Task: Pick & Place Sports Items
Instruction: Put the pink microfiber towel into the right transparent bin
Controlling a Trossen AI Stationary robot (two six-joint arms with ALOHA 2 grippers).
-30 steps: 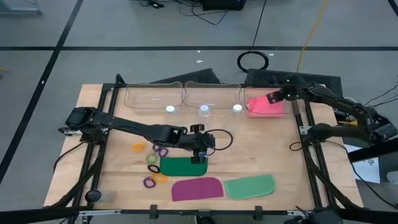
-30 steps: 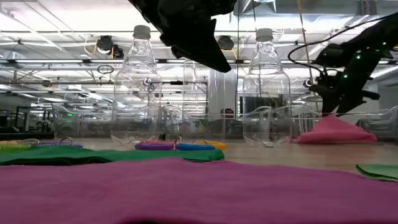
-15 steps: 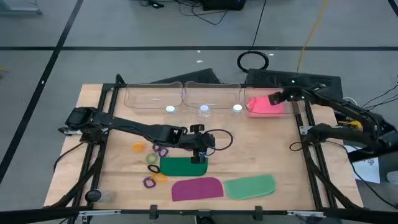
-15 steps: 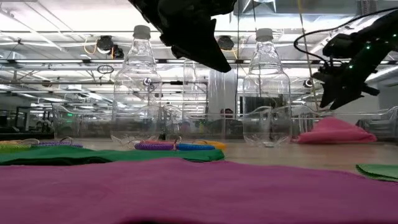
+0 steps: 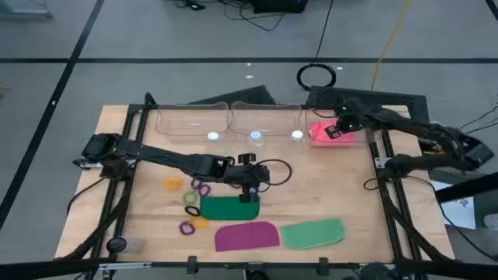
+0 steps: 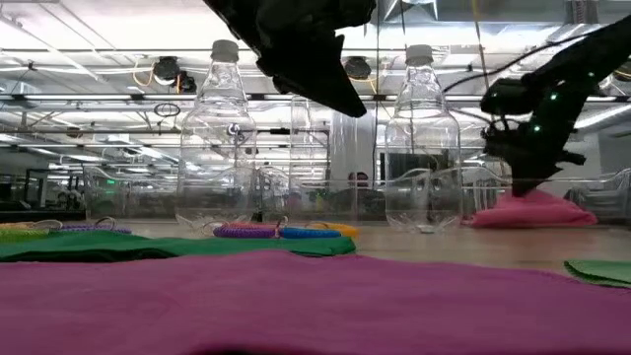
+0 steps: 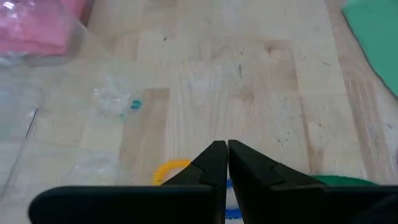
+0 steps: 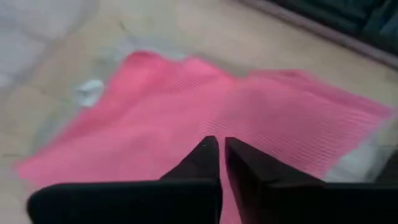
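Since a second ago the right tool (image 5: 331, 131) has lowered slightly over the pink rectangle (image 5: 342, 137) at the bench's (image 5: 350, 194) two o'clock corner, its fingers now pressed together. Left tool (image 5: 250, 194), also pressed together, hovers mid-bench above the dark green piece (image 5: 226, 208).

Bright overhead ceiling lights, soft shadows; right wrist view blurred

Grey floor (image 5: 156, 47) with dark seam lines, black cables (image 5: 317, 76) coiled behind the wooden table (image 5: 366, 202). Open ceiling with pipes and strip lights (image 6: 118, 69) overhead.
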